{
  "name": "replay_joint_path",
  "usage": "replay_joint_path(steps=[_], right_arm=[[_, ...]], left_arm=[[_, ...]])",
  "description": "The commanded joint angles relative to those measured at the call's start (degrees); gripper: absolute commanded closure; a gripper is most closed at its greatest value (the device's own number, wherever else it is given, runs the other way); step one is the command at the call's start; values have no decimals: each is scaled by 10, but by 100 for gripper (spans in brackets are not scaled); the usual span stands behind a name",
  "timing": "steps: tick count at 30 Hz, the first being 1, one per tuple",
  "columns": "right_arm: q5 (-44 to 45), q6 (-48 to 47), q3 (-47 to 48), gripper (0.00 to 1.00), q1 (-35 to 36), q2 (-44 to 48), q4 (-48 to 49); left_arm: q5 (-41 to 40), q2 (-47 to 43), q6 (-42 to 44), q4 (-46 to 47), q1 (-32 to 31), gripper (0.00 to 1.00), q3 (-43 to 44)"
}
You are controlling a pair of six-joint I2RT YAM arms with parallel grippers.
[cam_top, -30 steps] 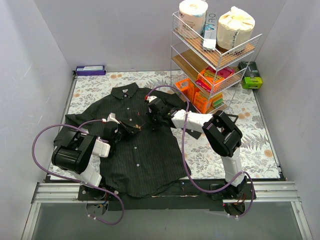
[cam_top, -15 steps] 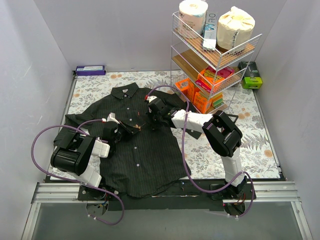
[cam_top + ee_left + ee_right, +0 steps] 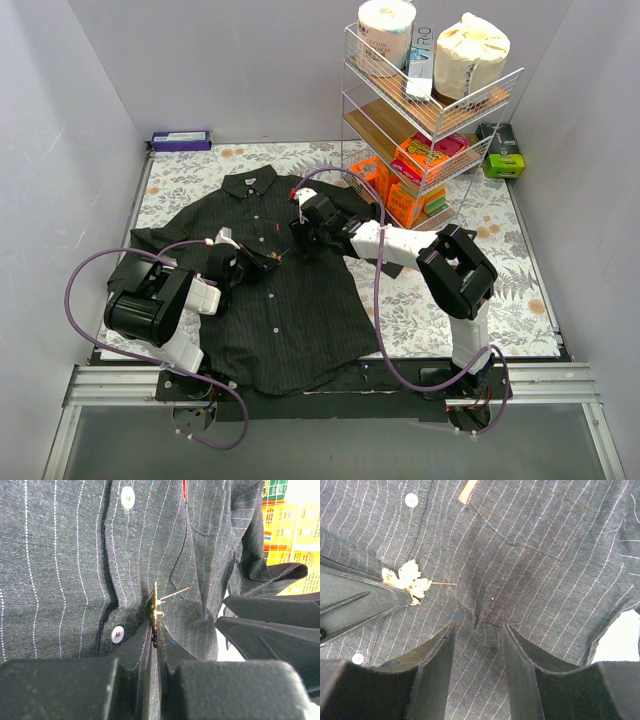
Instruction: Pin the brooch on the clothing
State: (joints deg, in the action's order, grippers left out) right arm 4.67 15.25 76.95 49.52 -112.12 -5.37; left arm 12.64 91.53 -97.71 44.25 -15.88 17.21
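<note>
Brooch (image 3: 155, 605) sits edge-on right at the tips of the left claw (image 3: 154, 630). That claw is clamped tight on it, no gap visible between the fingers. It's a gold leaf shape, clearer from the right wrist view. Its needle (image 3: 175, 594) sticks out past those tips, pointing away from the left claw and toward the right claw. It lies over the shirt (image 3: 60, 570), not through it as far as I can tell. A white button (image 3: 117, 634) is just beside the left claw's tips.

Farther out, the right claw (image 3: 479, 629) is narrowed onto a raised pucker of cloth between its fingers, tips down on the chest panel. From there the brooch is off to one side, and the needle tip stops short of the pucker. A red-orange label (image 3: 468, 491) lies beyond the right claw's tips. The wire rack (image 3: 430, 110) is well behind the right claw, not involved.

Risks, as a judgement:
- The needle may skid along the cloth instead of piercing if the pucker goes slack or slips out of the right claw.
- The brooch is thin and pinched edge-on, so it could twist in the left claw under push.
- The needle could run into a right fingertip, since the tips are close.

Against a second ago, top view: the right arm's elbow has swung outward and its claw has crept slightly away from the button line. The left arm and claw are in the same spot, and the shirt lies the same.
</note>
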Motion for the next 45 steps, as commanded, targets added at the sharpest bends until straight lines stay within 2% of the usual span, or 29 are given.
replay_joint_path(steps=[1, 13, 36, 40, 45], right_arm=[[-19, -48, -8, 49, -1, 26, 45], [-33, -115, 23, 51, 7, -12, 62], [-35, -137, 51, 60, 8, -66, 55], [-38, -138, 50, 69, 8, -69, 55], [-42, -138, 45, 90, 8, -68, 58]], left_arm=[[0, 2, 9, 13, -2, 100, 7], [2, 9, 9, 15, -2, 100, 12], [3, 13, 9, 12, -2, 100, 16], [4, 15, 9, 12, -2, 100, 15], [3, 18, 9, 13, -2, 100, 17]])
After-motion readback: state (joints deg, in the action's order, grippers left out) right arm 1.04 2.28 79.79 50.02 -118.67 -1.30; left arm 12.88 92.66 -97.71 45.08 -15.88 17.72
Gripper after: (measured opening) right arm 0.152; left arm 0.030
